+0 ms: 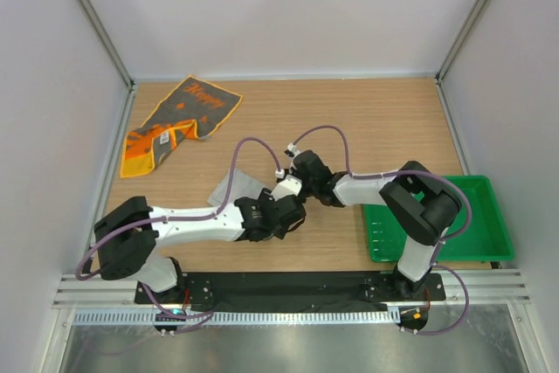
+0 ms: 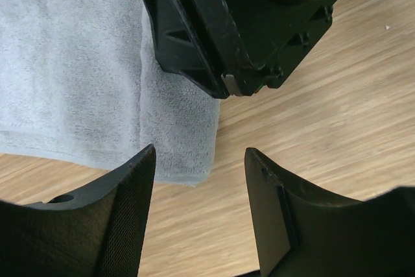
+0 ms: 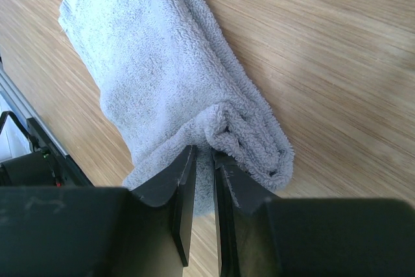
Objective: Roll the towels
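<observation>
Surface: you are working on a wooden table (image 1: 367, 120) boxed in by white walls and metal corner posts.
Light grey towel (image 3: 149, 76): it lies around the middle of the table, just in front of both arms. The end under the grippers is folded over into a thick, loose roll, and the rest stretches away flat.
Right gripper (image 3: 204, 154): your jaws are drawn narrow, with only a slim gap. A fold of the light grey towel is pinched at their tips, right beside the rolled end.
Left gripper (image 2: 200, 154): your jaws stand wide apart and hold nothing. They sit at the corner of the light grey towel where it meets bare wood. The right gripper's black body is close ahead of them.
Dark grey towel (image 1: 179, 120): it is at the far left corner, well apart from both grippers. It lies spread out with its orange print up, and its near end is turned over to show the orange back.
Green tray (image 1: 489, 216): it sits at the near right edge, beside the right arm.
</observation>
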Robot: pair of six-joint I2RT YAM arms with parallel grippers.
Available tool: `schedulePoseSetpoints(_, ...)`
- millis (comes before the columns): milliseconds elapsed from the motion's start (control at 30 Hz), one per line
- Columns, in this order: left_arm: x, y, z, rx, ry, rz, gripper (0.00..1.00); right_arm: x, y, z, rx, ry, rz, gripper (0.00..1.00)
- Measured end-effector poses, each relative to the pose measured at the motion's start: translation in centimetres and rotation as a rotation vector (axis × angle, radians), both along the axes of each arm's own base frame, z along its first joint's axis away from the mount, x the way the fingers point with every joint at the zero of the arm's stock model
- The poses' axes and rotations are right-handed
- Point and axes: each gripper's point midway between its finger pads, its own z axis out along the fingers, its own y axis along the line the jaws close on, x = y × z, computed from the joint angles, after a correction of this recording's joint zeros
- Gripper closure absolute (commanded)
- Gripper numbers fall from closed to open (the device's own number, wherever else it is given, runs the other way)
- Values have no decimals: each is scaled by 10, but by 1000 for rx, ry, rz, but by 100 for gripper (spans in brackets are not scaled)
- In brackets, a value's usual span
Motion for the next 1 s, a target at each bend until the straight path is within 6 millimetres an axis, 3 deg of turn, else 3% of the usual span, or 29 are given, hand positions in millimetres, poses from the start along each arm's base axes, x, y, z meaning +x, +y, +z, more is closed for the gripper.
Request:
schedulePoseSetpoints(300,-1,6,-35,28,-4,-10,46,-1,0,0,-8,13,8,76)
schedulePoseSetpoints(467,3,9,-42,16,-28,17,50,-2,1,0,2,26,18,76)
schedulePoseSetpoints(633,6,16,-44,-10,-66,59,67,-3,2,0,13,36,30,75)
schedulePoseSetpoints(667,6,18,-44,-21,-72,63,77,-4,3,0,18,42,36,75)
schedulePoseSetpoints(800,5,21,-42,-70,-87,86,100,-4,5,0,44,72,61,73)
schedulePoseSetpoints(1000,5,21,-42,-95,-91,88,100,-3,6,1,68,102,82,70)
